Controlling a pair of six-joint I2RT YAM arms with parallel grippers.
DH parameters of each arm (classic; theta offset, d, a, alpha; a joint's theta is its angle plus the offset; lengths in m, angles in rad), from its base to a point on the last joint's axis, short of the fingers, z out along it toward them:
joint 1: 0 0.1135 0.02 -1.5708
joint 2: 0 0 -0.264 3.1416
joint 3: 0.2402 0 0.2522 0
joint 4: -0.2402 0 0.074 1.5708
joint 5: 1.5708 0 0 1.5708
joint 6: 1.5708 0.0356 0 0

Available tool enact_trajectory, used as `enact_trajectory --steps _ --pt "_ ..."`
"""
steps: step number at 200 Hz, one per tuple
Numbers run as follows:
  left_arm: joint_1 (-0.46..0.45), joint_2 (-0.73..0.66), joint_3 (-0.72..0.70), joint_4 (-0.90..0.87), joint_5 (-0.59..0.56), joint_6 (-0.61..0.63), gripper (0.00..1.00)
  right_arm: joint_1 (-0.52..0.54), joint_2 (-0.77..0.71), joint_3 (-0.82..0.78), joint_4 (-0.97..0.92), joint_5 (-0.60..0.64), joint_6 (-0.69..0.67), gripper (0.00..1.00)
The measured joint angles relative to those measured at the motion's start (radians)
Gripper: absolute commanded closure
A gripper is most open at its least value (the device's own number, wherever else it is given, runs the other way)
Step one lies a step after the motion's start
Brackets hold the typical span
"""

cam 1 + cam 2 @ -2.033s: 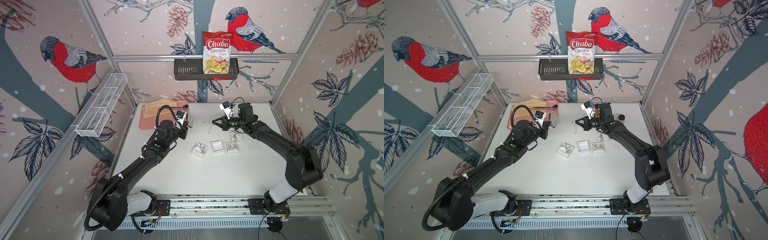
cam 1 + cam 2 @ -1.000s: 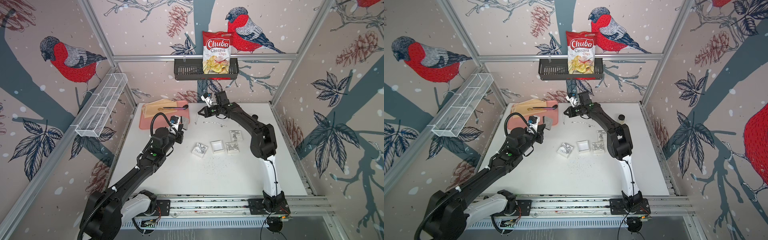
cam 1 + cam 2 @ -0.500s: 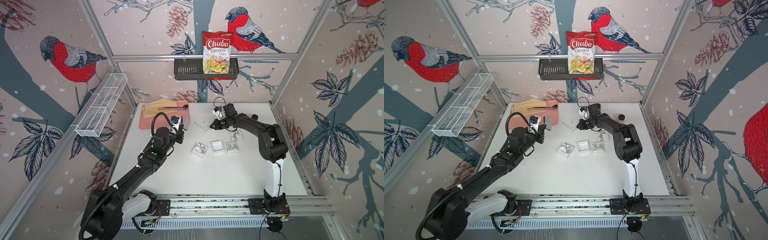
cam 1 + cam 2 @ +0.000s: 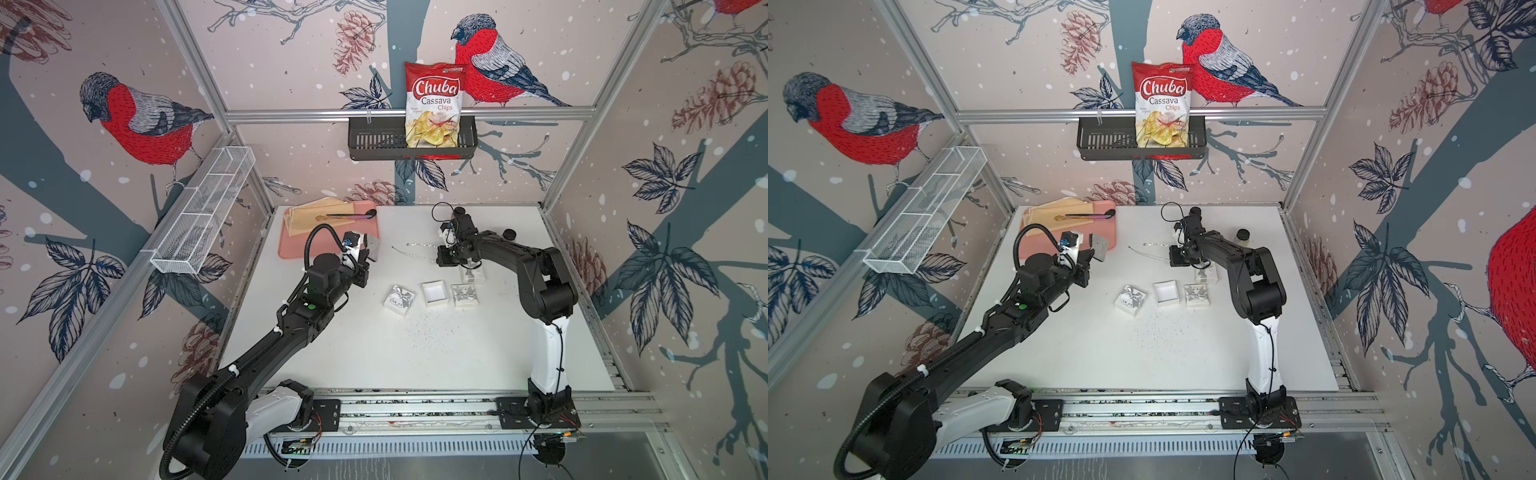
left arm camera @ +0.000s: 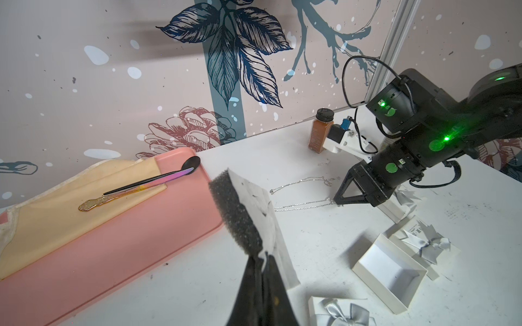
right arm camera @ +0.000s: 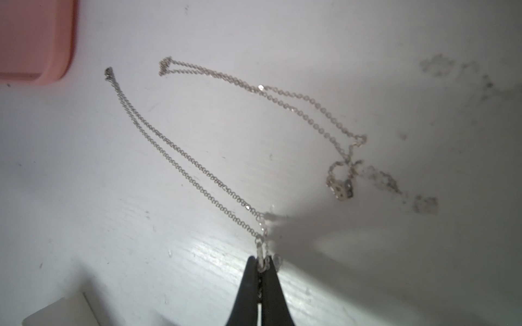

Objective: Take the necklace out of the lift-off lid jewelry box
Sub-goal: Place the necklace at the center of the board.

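In both top views, thin silver necklace lies on white table, outside the one open white card box; three bow-topped boxes sit nearby.

Left wrist: left gripper fingers clamp a black foam pad. Behind it are a pink tray w/ two utensils, and one spice jar.

Right wrist: right gripper tips pinch the doubled chain, w/ the pendant flat on the table.

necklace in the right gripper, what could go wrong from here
The right gripper pinches only the end links of the thin silver necklace, so the chain could slip free when lifted. A strand with a small pendant lies close beside it on the white table; dragging may tangle them. The left gripper holds the dark grey foam pad by one edge; it might drop.
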Motion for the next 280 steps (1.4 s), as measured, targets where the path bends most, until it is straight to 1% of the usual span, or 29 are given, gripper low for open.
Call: enact_trajectory --steps 14,37,67,83,109,117,127,142,173,198,209,220,250,280 --pt "0.000 0.003 0.002 -0.001 0.004 0.000 1.00 0.000 0.000 0.002 0.000 0.024 0.003 0.93" --pt "0.000 0.014 0.010 -0.002 0.034 0.000 1.00 -0.001 0.000 0.002 -0.007 0.067 0.018 0.77" --pt "0.000 0.024 0.016 -0.003 0.060 0.000 1.00 -0.002 -0.024 -0.015 -0.042 0.126 0.021 0.61" --pt "0.000 0.026 0.021 -0.003 0.070 0.000 1.00 -0.002 -0.051 -0.028 -0.055 0.147 0.020 0.57" --pt "0.000 0.032 0.031 -0.003 0.091 0.000 1.00 -0.002 -0.105 -0.053 -0.058 0.172 0.018 0.55" --pt "0.000 0.037 0.037 -0.003 0.107 0.000 1.00 -0.003 -0.132 -0.071 -0.054 0.162 0.011 0.52" --pt "0.001 0.045 0.049 -0.007 0.141 0.002 1.00 -0.006 -0.171 -0.101 -0.036 0.120 -0.010 0.48" --pt "0.001 0.060 0.076 -0.023 0.213 0.020 1.00 -0.016 -0.230 -0.146 -0.005 0.024 -0.037 0.47" --pt "0.001 0.068 0.125 -0.067 0.428 0.066 1.00 -0.066 -0.341 -0.253 0.103 -0.277 -0.082 0.47" --pt "0.001 0.065 0.142 -0.107 0.588 0.107 1.00 -0.062 -0.472 -0.319 0.173 -0.521 -0.141 0.40" --pt "0.001 0.065 0.146 -0.119 0.644 0.125 1.00 -0.062 -0.523 -0.334 0.204 -0.607 -0.167 0.37" --pt "0.001 0.066 0.155 -0.139 0.689 0.140 1.00 -0.065 -0.563 -0.344 0.227 -0.673 -0.181 0.35" --pt "0.001 0.078 0.184 -0.175 0.794 0.182 1.00 -0.056 -0.624 -0.363 0.267 -0.814 -0.215 0.35" --pt "0.001 0.093 0.207 -0.212 0.870 0.211 1.00 -0.015 -0.631 -0.360 0.248 -0.880 -0.263 0.35"
